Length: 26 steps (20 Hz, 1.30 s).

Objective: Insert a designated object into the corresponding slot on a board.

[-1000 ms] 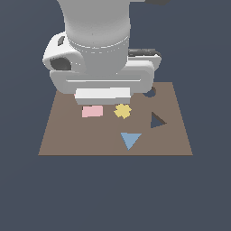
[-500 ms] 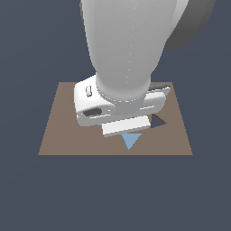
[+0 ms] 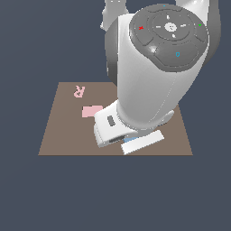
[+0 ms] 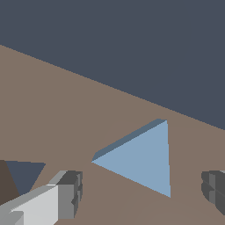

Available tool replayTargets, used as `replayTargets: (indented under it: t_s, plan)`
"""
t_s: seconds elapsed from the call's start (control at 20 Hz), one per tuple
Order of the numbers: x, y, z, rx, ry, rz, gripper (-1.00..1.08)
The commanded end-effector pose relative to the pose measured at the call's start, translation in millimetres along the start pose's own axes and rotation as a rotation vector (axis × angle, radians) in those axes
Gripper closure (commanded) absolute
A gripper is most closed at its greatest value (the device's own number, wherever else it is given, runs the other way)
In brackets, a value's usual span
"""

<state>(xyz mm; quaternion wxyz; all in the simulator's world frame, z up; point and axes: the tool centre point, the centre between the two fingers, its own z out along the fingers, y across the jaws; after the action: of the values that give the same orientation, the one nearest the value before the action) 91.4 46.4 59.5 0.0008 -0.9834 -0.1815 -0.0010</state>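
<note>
The light-blue triangle (image 4: pixel 145 158) lies flat on the brown board (image 4: pixel 52 110). In the wrist view it sits between my two fingertips (image 4: pixel 70 193), which stand apart on either side of it. My gripper (image 4: pixel 143 191) is open and empty, low over the triangle. In the exterior view the arm covers almost all of the triangle; only a blue sliver (image 3: pixel 130 140) shows under the hand near the board's (image 3: pixel 58 135) front edge. A dark corner in the wrist view (image 4: pixel 24 173) may be the triangular slot; in the exterior view the slot is hidden behind the arm.
A pink rectangle (image 3: pixel 91 111) and a pink letter R (image 3: pixel 79 91) sit on the board on the exterior view's left. The yellow piece and the round hole are hidden behind the arm. Dark floor surrounds the board.
The arm has swung forward and down over the board's front part, from above the pink and yellow pieces to directly over the blue triangle, which it now covers in the exterior view.
</note>
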Motion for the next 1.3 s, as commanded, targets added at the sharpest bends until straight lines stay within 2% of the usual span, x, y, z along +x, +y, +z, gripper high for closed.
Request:
replayTargets:
  t_s: [0.0, 0.85, 0.9, 1.25]
  plan:
    - [5, -3, 5, -0.001, -0.001, -0.022, -0.92]
    - [9, -7, 30, -0.001, -0.002, -0.042, -0.92]
    - [9, -7, 30, -0.001, -0.002, -0.042, 1.08]
    - [9, -7, 30, -0.001, -0.002, -0.042, 1.08]
